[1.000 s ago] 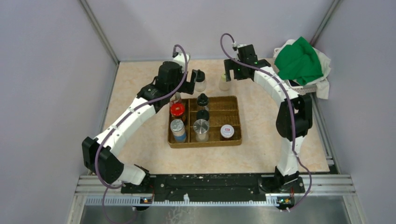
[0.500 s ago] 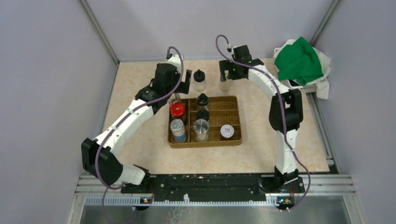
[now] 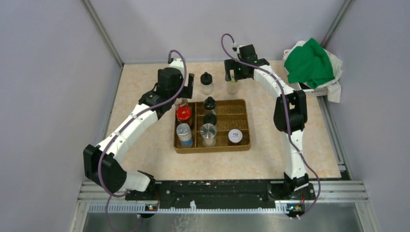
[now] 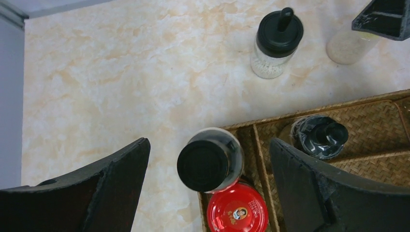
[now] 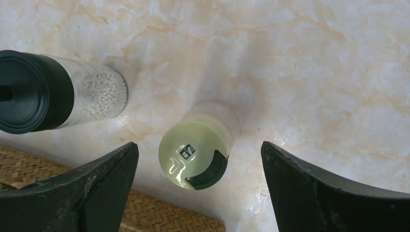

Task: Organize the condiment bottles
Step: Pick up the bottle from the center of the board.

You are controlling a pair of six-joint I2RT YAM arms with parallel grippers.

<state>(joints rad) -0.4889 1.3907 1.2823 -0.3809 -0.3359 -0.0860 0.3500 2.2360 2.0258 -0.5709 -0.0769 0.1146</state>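
the left claw [image 4: 209,151] hangs opened wide over the far left corner of the tray [image 3: 238,115]. a black-lid jar [image 4: 209,163] stands upright in that compartment, not yet in the gap of the claw, and touches neither side. just beside it in the tray is a red-lid jar [image 4: 237,213]. the right claw [image 5: 198,146] is also spread wide. the green-lid jar [image 5: 195,155] stands upright in its gap on the worktop [image 5: 314,63], not gripped. near this jar, also on the worktop behind the tray, stands a black-cap shaker [image 3: 206,83]. a silver-lid jar [image 3: 208,129] and a white-lid jar [image 3: 235,136] stand in the near compartments.
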